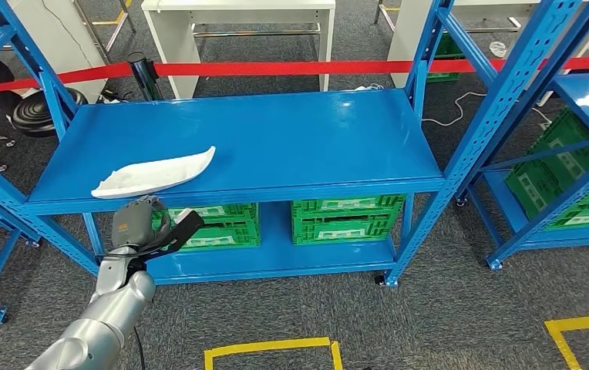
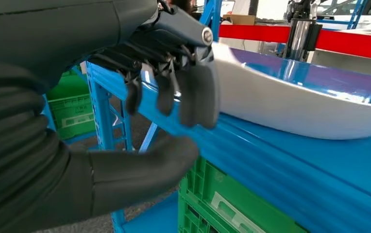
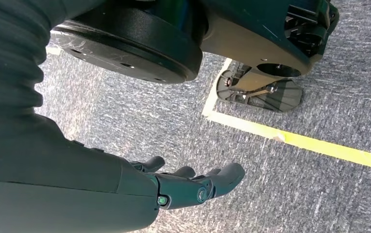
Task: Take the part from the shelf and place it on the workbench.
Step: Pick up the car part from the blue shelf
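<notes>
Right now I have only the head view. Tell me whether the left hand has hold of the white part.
Observer: It does not. In the left wrist view the left hand holds nothing; its fingers hang over the shelf's front edge beside the white part, with the thumb below that edge.
Operator: Report the other arm.
Observer: The right hand hangs over grey carpet near a yellow tape line, holding nothing.

A: Head view looks down, forward, onto the blue shelf (image 1: pixel 260 146)?
B: Yes. The left wrist view sits close at that shelf's (image 2: pixel 290 160) front edge; the right wrist view faces grey carpet (image 3: pixel 319 194).
</notes>
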Motion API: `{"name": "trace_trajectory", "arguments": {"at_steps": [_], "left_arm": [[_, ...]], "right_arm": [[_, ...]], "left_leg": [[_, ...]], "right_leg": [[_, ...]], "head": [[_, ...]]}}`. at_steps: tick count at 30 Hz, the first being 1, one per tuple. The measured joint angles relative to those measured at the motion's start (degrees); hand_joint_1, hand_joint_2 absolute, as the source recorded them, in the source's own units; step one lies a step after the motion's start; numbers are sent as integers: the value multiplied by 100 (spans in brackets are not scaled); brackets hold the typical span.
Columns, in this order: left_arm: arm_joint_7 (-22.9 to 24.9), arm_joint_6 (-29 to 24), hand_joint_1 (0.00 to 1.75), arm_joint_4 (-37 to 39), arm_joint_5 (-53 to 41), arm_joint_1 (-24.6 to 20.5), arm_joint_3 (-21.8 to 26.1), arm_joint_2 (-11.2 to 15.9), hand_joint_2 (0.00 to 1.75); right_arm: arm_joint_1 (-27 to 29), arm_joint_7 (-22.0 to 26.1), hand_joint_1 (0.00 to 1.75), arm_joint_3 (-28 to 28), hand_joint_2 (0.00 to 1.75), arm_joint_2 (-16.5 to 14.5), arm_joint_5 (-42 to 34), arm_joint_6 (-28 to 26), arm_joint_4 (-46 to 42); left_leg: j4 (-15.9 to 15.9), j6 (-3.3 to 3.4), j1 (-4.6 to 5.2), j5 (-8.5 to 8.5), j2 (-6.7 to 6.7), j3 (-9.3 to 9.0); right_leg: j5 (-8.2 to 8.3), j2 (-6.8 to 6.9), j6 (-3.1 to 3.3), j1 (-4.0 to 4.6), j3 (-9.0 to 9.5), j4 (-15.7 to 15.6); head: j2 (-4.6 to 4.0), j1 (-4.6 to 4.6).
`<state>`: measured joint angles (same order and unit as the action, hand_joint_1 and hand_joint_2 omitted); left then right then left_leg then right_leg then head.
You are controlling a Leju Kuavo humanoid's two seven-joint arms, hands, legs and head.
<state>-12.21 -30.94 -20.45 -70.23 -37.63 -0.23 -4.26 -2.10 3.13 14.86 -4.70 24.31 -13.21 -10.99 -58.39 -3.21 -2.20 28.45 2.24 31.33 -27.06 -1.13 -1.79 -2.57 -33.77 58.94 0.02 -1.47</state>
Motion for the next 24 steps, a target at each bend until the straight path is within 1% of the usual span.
{"name": "trace_trajectory", "arguments": {"at_steps": [2, 3, 6, 8, 10, 12, 14, 18, 21, 24], "left_arm": [[-8, -1, 5, 4, -1, 7, 22, 0, 175], [-12, -7, 0, 6, -3, 12, 28, 0, 175], [-25, -46, 0, 8, -9, 27, 38, 0, 175], [-94, -37, 0, 8, 32, 31, 44, 0, 87], [-291, 23, 0, 8, 187, 34, 83, -2, 0], [-502, 80, 0, 7, 347, 40, 155, -8, 0], [-615, 98, 0, 5, 403, 44, 205, -11, 0], [-707, 107, 0, 7, 386, 53, 233, -13, 0], [-739, 228, 0, 8, 407, 56, 234, -13, 0], [-786, 275, 0, 4, 444, 56, 258, -7, 0]], "right_arm": [[-1, 0, 0, 0, 175, 0, 10, 2, 0], [-1, 0, 0, 0, 175, 0, 14, 2, 0], [-2, 0, 0, 1, 175, 0, 28, 10, 0], [-4, 0, 0, 2, 175, 0, 48, 19, 0], [-6, 0, 0, 2, 175, 0, 70, 24, -1], [-8, 0, 0, 2, 175, 0, 85, 25, -1], [-9, 0, 0, 2, 175, 0, 98, 25, 0], [-12, 0, 0, 2, 175, 0, 119, 27, 0], [-13, 0, 0, 4, 175, 0, 128, 43, -1], [-12, 0, 0, 10, 175, -8, 140, 59, 0]], "left_leg": [[0, 0, 0, 0, 0, 0], [0, 0, 0, 0, 0, 0], [0, 0, 0, 0, 0, 0], [0, 0, 0, 0, 0, 0], [0, 0, 0, 0, 0, 0], [0, 0, 0, 0, 0, -1], [0, 0, 0, 0, 0, -1], [0, 0, 0, 0, 0, 0], [0, 0, 0, 0, 0, 0], [-33, 30, 11, 14, 1, 10]], "right_leg": [[0, 0, 0, 0, 0, 0], [0, 0, 0, 0, 0, 0], [0, 0, 0, 0, 0, 0], [0, 0, 0, 0, 0, 0], [0, 0, 0, 0, 0, 0], [0, 0, 0, 0, 0, 0], [0, -1, 0, 0, -1, 0], [0, -1, 0, 0, 0, 0], [0, -1, 0, 0, 0, 0], [12, 2, -18, -28, 2, -18]], "head": [[0, 0], [0, 0], [0, 0], [0, 1], [0, 1], [0, 1], [0, 0], [0, 1], [0, 0], [0, 1]]}}
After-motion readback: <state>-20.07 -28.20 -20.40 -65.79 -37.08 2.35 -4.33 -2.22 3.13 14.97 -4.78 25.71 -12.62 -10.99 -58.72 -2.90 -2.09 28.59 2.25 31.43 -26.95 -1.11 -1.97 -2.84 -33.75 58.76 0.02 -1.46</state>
